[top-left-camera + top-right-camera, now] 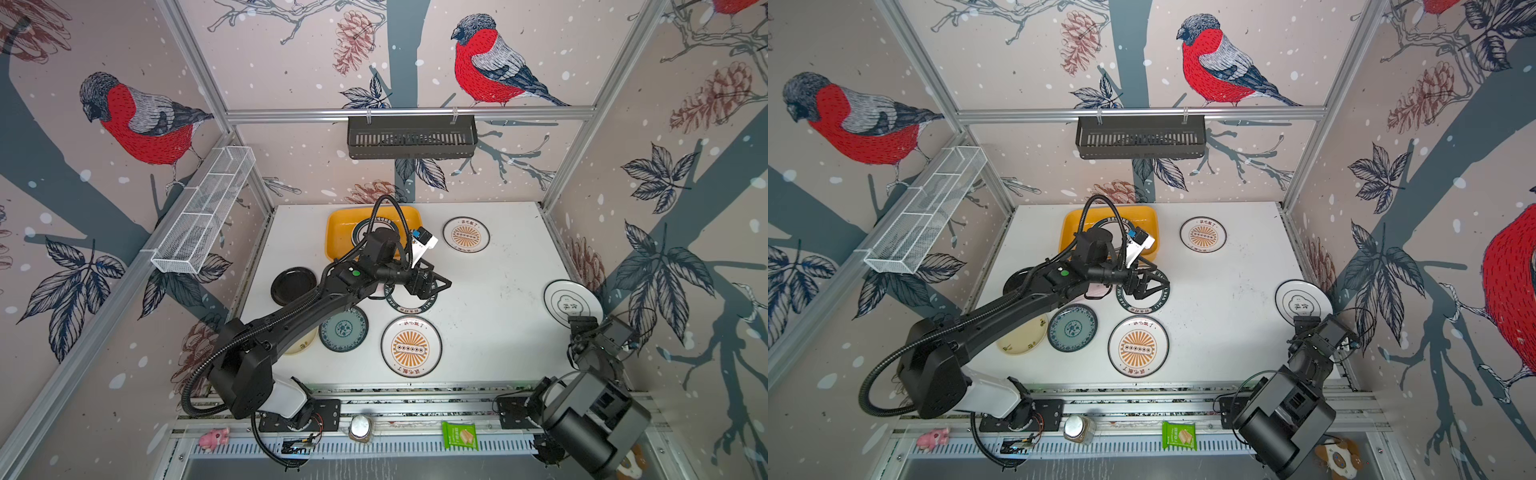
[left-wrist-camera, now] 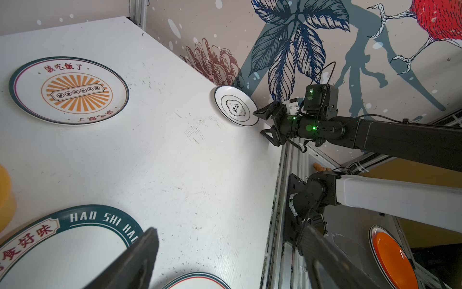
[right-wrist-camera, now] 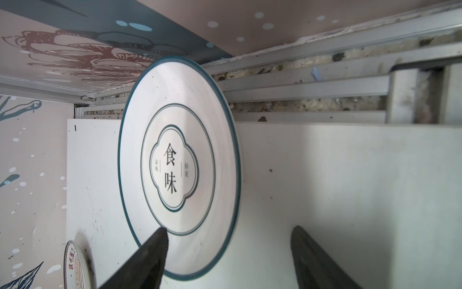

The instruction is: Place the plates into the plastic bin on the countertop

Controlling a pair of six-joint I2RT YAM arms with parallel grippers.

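Plates lie scattered over the white bench (image 1: 498, 282). In both top views one lies in the yellow bin (image 1: 336, 241) at the far side, mostly hidden behind the left arm (image 1: 299, 307). The left hand (image 1: 432, 286) hangs open above the green-lettered plate (image 1: 409, 308), which lies mid-bench just near of the bin. The right hand (image 1: 579, 322) stands at the near rim of the cloud-emblem plate (image 1: 572, 300) on the bench's right edge. Well apart from both hands lie the far sunburst plate (image 1: 465, 235), the near sunburst plate (image 1: 411, 346), the teal plate (image 1: 344, 329), the black plate (image 1: 293, 286) and the cream plate (image 1: 1021, 338), the last partly under the arm. In the left wrist view the left hand's fingers (image 2: 135, 260) are spread wide, one over the lettered plate's rim and the other off beyond the bench edge. In the right wrist view the right hand's jaws stand apart, ungripped: one of its fingers (image 3: 147, 257) overlaps the cloud-emblem plate's face and the other is over bare bench, with the plate's rim between them. That plate reaches past the bench edge onto the aluminium rail (image 3: 312, 87).
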